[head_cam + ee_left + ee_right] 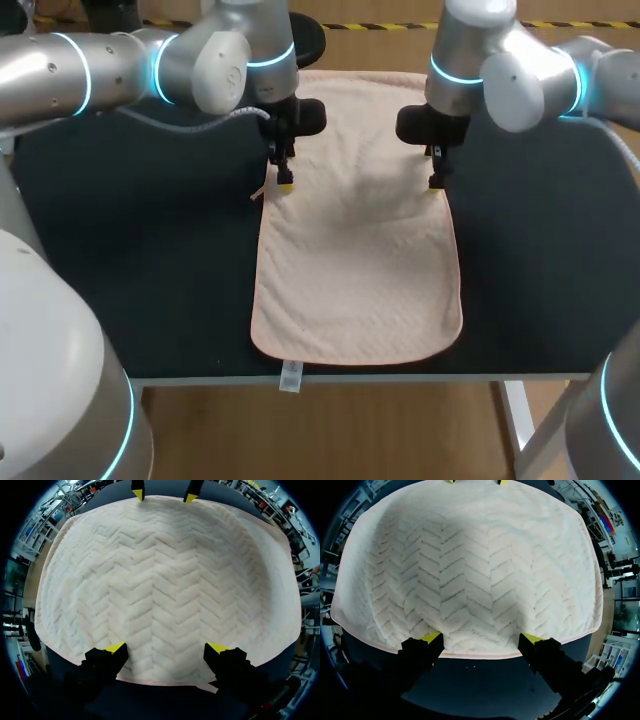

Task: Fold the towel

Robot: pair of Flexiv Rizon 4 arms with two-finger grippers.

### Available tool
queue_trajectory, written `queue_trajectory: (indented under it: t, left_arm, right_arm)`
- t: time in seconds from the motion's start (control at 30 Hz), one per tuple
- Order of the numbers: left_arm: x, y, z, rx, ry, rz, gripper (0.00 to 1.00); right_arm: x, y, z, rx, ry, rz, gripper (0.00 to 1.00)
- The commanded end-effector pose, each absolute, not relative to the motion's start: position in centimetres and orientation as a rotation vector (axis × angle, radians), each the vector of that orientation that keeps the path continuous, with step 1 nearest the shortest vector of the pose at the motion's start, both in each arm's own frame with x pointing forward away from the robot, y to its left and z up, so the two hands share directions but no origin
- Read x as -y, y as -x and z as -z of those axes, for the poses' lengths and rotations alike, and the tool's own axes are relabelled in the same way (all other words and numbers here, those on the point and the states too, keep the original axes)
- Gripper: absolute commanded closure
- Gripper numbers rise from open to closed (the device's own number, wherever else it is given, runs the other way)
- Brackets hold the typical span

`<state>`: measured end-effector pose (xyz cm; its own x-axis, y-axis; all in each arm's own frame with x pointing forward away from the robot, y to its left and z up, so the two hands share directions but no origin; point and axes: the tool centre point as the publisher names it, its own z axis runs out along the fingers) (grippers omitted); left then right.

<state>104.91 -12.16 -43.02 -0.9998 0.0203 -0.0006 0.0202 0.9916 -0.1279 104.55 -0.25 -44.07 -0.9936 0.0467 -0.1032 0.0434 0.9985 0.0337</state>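
A pale pink towel (pixel 355 270) with a zigzag weave lies lengthwise on the black table, reaching from the far edge to the front edge. My left gripper (pixel 285 183) stands open over the towel's left edge, about halfway along. My right gripper (pixel 436 183) stands open over the right edge, straight across from it. In the left wrist view the towel (pixel 165 575) spreads ahead of my left gripper (pixel 166 648), whose fingertips (pixel 116 648) sit just inside the hem. In the right wrist view my right gripper (pixel 481 638) stands likewise at the hem of the towel (pixel 470 565). Neither holds cloth.
The black table top (pixel 150 280) stretches out on both sides of the towel. A small white tag (pixel 290 376) on the towel hangs over the table's front edge. The towel bulges slightly between the two grippers.
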Motion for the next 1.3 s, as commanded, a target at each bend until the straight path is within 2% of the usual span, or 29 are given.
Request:
queue_trajectory:
  t: [0.03,0.1,0.13,0.17,0.2,0.27,0.8,1.3]
  left_arm:
    - [12.5,-105.2,43.6,3.130,0.029,-0.209,0.00]
    - [12.6,-105.2,43.7,3.127,0.029,-0.211,0.00]
    - [12.6,-105.2,43.8,3.125,0.027,-0.215,0.41]
    - [12.6,-105.2,43.8,3.124,0.026,-0.216,0.71]
    - [12.6,-105.2,43.8,3.123,0.027,-0.218,1.00]
    - [12.6,-105.1,43.9,3.123,0.026,-0.224,1.00]
    - [12.9,-104.3,42.1,3.149,0.066,-0.292,1.00]
    - [12.1,-104.4,32.1,3.255,0.115,-0.371,1.00]
  right_arm:
    - [0.3,-104.8,44.6,-3.048,-0.062,-0.046,0.00]
    - [0.3,-104.7,44.6,-3.051,-0.059,-0.044,0.00]
    - [0.3,-104.7,44.6,-3.052,-0.057,-0.043,0.00]
    - [0.4,-104.7,44.6,-3.052,-0.047,-0.039,0.23]
    - [0.4,-104.7,44.6,-3.051,-0.042,-0.035,0.61]
    - [0.5,-104.5,44.5,-3.050,-0.034,-0.027,1.00]
    - [1.6,-103.3,43.0,-3.029,-0.020,0.004,1.00]
    - [0.1,-104.3,35.6,-2.865,0.079,0.007,1.00]
